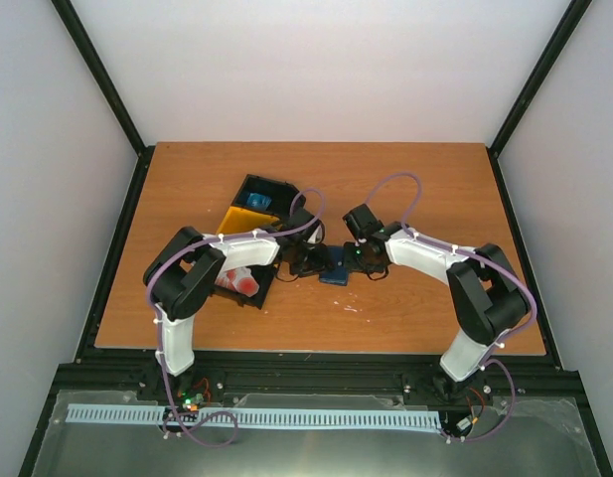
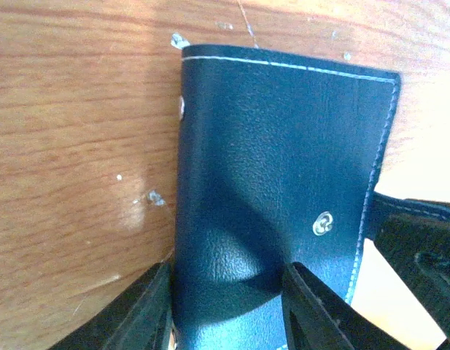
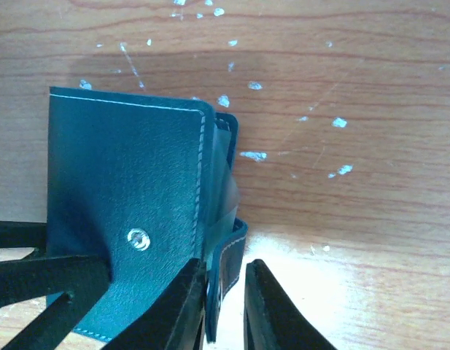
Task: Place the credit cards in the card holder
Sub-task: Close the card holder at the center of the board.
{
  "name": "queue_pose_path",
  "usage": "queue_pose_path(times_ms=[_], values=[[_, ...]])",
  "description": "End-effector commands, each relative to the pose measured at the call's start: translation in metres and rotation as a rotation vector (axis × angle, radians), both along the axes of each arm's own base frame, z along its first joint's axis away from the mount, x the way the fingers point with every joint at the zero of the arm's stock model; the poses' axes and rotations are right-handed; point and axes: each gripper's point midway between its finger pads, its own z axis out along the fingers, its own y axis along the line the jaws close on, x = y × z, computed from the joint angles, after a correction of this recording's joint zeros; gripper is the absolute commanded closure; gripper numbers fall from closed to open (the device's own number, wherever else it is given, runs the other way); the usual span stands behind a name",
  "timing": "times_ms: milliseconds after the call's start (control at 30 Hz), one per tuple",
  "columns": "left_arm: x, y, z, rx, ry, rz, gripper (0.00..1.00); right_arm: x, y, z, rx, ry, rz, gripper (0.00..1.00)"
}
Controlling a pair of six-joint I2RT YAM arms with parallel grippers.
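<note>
The dark blue wallet lies on the wooden surface, and the jaws of both sides are at it.

In the left wrist view, the jaws of the left gripper stand some way apart, and the near end of the wallet is between them. One finger is just outside the long edge of the wallet. The other lies over its cover, close to a small metal snap. Whether they squeeze the leather or only rest on it, I cannot tell.

In the right wrist view, the jaws of the right gripper are close together. The snap tab of the wallet passes edge-on between them, and one finger overlaps the cover beside it. Whether the tab is really clamped, I cannot tell.

The red cards are well apart from both pairs of jaws, in a black bin partly under the left arm. Just behind this bin stands a black and yellow bin with something blue inside.
</note>
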Motion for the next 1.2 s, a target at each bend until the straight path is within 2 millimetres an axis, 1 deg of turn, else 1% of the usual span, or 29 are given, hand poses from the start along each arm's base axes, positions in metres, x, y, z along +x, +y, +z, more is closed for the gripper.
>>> queue_pose_path(times_ms=[0,67,133,267,300,367,433,500,767,867,933,1133,1167], values=[[-0.02,0.029,-0.049,0.142,0.089,0.061,0.59,0.005,-0.002,0.014,-0.006,-0.065,0.006,0.86],[-0.022,0.031,-0.051,0.148,0.086,0.062,0.63,0.005,-0.003,0.017,-0.011,-0.079,0.013,0.87],[-0.021,0.035,-0.051,0.162,0.076,0.067,0.64,0.005,-0.005,0.021,-0.011,-0.098,0.015,0.86],[-0.022,0.036,-0.053,0.165,0.074,0.07,0.64,0.008,-0.003,0.031,0.004,-0.128,0.024,0.76],[-0.022,0.036,-0.053,0.163,0.076,0.07,0.64,0.009,-0.004,0.032,0.0,-0.135,0.021,0.75],[-0.023,0.036,-0.054,0.163,0.074,0.068,0.64,0.011,-0.004,0.033,-0.005,-0.139,0.023,0.79],[-0.022,0.036,-0.055,0.163,0.073,0.066,0.64,0.011,-0.004,0.029,-0.012,-0.134,0.024,0.83],[-0.022,0.035,-0.056,0.161,0.072,0.063,0.65,0.011,-0.004,0.026,-0.016,-0.13,0.027,0.83],[-0.028,0.035,-0.062,0.153,0.092,0.055,0.65,0.01,0.0,0.019,-0.001,-0.119,0.045,0.8],[-0.028,0.035,-0.062,0.153,0.09,0.052,0.62,0.011,0.0,0.015,-0.011,-0.109,0.048,0.81],[-0.028,0.035,-0.063,0.153,0.094,0.052,0.62,0.011,-0.002,0.013,-0.021,-0.109,0.044,0.84],[-0.031,0.037,-0.064,0.154,0.099,0.054,0.63,0.012,-0.004,0.018,-0.03,-0.127,0.038,0.96],[-0.032,0.037,-0.064,0.154,0.101,0.054,0.63,0.012,-0.004,0.019,-0.026,-0.128,0.039,0.97]])
